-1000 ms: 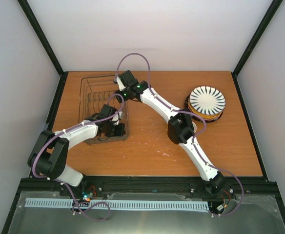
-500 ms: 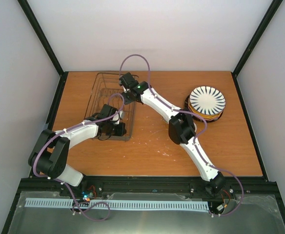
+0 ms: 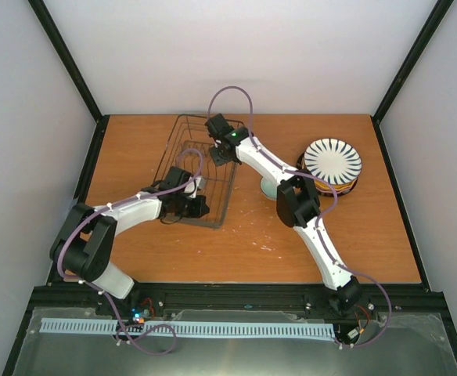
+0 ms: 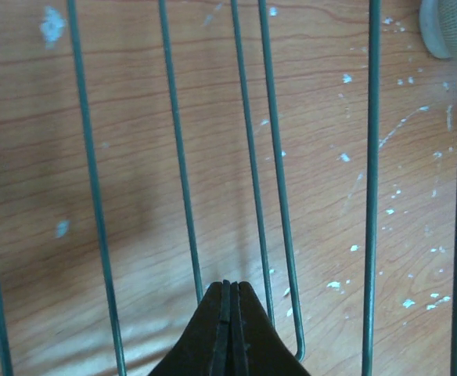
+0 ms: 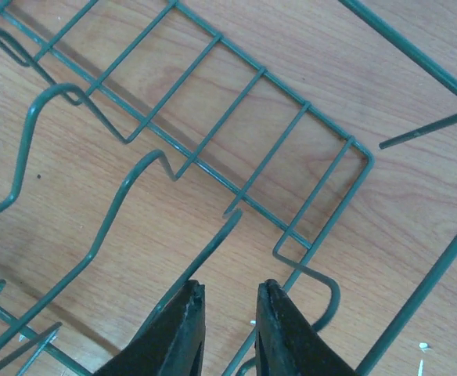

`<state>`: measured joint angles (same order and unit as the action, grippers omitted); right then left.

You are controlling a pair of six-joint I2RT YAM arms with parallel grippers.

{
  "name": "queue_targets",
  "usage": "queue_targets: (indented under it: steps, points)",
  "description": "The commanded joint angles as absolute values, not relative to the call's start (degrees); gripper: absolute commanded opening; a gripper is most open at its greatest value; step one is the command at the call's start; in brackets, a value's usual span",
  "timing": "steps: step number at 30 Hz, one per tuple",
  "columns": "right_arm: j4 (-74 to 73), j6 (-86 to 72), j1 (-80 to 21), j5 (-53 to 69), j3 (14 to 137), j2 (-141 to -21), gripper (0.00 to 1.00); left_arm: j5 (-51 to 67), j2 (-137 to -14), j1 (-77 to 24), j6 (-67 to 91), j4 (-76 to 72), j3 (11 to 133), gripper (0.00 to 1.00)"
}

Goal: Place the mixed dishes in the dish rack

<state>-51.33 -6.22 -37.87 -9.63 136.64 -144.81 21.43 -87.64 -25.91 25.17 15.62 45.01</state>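
Looked to me like the step here was getting the dish rack (image 3: 183,153) parked properly before any dishes went in. It sat empty on the left half of the bench (image 3: 244,243), turned at an angle. The plates were in a stack well off to the right with the striped plate (image 3: 332,160) on top, and the small bowl (image 3: 268,188) was between the two, half hidden under the right arm. My take: make sure the rack sat flat before letting go completely, then pull each claw straight out along its own fingers, because wires ran close on both sides and a sideways exit could've snagged one and dragged the rack. The right claw (image 5: 228,291) was parted just a little, with nothing but bare wood and a bit of rack wire showing in the gap and one rack wire right beside its left finger, so I'd call it empty. The left claw (image 4: 228,294) was squeezed fully closed down among the wires. I couldn't tell whether it had one pinched. Pose-wise, the left arm was folded back at the elbow, with its forearm reaching across to the rack's near end. The right arm was stretched diagonally across the bench, its wrist over the rack's far right side.
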Motion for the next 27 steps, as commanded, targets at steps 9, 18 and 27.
queue_targets:
  steps: [9,18,27]
  points:
    - [-51.15,-6.13,-36.43,-3.58,138.59,-144.77,0.26,22.32,-101.07,-39.25,30.55,11.2,58.52,0.01]
    - [-50.67,-5.35,-36.39,-0.03,138.64,-145.06,0.26,19.85,-105.82,-42.89,30.24,13.72,63.93,0.01]
    - [-49.77,-4.16,-36.73,2.54,138.48,-141.96,0.43,7.02,-102.29,-42.85,30.1,21.47,66.5,0.39]
